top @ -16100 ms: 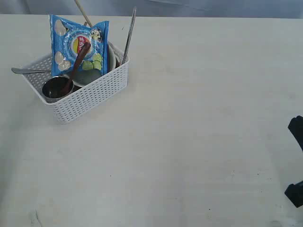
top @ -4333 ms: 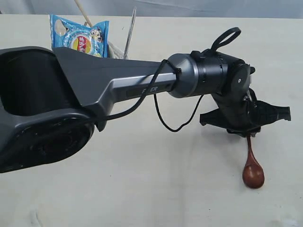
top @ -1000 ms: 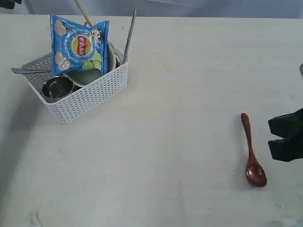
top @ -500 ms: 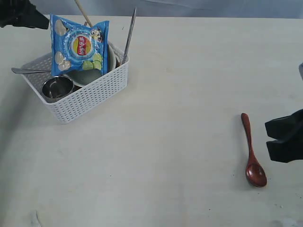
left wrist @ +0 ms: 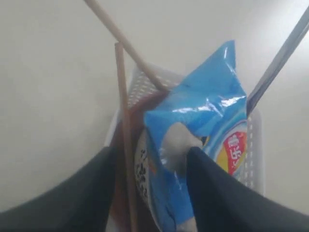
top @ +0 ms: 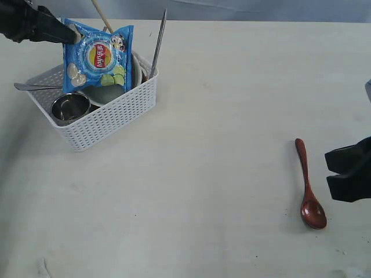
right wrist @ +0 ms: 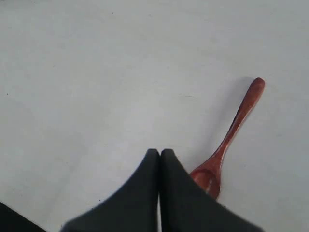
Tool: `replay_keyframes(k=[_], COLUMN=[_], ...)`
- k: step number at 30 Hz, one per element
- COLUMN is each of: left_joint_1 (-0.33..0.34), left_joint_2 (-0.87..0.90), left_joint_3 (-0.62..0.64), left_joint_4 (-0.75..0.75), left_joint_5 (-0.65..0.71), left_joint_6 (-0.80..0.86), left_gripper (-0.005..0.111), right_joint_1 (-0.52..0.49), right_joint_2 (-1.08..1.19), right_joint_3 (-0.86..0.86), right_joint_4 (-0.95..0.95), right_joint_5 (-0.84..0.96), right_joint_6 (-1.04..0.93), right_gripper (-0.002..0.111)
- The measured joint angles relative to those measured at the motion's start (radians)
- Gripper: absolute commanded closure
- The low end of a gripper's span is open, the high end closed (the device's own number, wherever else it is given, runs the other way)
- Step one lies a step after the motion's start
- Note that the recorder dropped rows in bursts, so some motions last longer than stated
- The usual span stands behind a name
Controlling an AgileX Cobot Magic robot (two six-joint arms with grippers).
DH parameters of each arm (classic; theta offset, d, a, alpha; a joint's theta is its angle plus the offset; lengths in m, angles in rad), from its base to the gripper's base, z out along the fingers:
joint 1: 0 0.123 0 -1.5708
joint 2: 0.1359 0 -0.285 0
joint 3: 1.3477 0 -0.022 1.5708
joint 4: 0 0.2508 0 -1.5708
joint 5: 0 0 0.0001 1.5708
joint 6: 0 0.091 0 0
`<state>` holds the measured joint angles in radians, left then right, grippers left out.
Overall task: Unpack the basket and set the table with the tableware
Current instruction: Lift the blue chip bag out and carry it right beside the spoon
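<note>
Two arms in shot. The left claw (left wrist: 150, 152) is over the far left corner of the basket (top: 110, 119). Its jaws are wide apart, one finger on either side of the top corner of the chips bag (top: 98, 55). It is not clamped and holds nothing; cannot tell if the pads touch the bag.

The basket sits on the far left part of the table (top: 220, 116). The bag stands upright inside it. The steel cup (top: 69, 107) is in the near left corner, with the bowl (top: 105, 92) just behind it, partly hidden by the bag. The chopsticks (left wrist: 123, 121) lean out over the far side. A steel utensil (top: 157, 43) leans upright at the right far corner; knife or fork, cannot tell. A steel handle (top: 35, 87) pokes out over the left rim.

The spoon (top: 307, 185) lies flat on the table at the right, well apart from the basket, bowl end toward the near edge. The right claw (right wrist: 159, 153) is closed, fingers pressed together and empty, tips well above the table, to the right of the spoon's handle.
</note>
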<state>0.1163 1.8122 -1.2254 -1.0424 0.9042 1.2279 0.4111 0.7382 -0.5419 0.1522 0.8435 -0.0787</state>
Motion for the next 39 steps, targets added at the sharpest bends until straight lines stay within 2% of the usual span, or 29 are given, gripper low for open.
replay_keyframes(k=[7,17,33,39], left_joint_1=[0.0,0.0,0.0,-0.004], left_joint_2=[0.01,0.007,-0.094,-0.118], left_joint_3=[0.0,-0.003,-0.16,-0.162], left_joint_4=[-0.012,-0.079,-0.099,-0.191], left_joint_5=[0.011,0.036,0.275,0.307], left_joint_6=[0.005,0.008,-0.074,-0.12], left_gripper=[0.106,0.107,0.107,0.107], right_joint_1=[0.0,0.0,0.0,0.0], right_joint_2=[0.0,0.0,0.0,-0.013], right_joint_3=[0.0,0.0,0.0,0.0], right_joint_4=[0.0,0.0,0.0,-0.028], right_joint_5=[0.0,0.0,0.0,0.001], right_joint_6=[0.0,0.0,0.0,0.036], right_gripper=[0.109,0.109,0.109,0.109])
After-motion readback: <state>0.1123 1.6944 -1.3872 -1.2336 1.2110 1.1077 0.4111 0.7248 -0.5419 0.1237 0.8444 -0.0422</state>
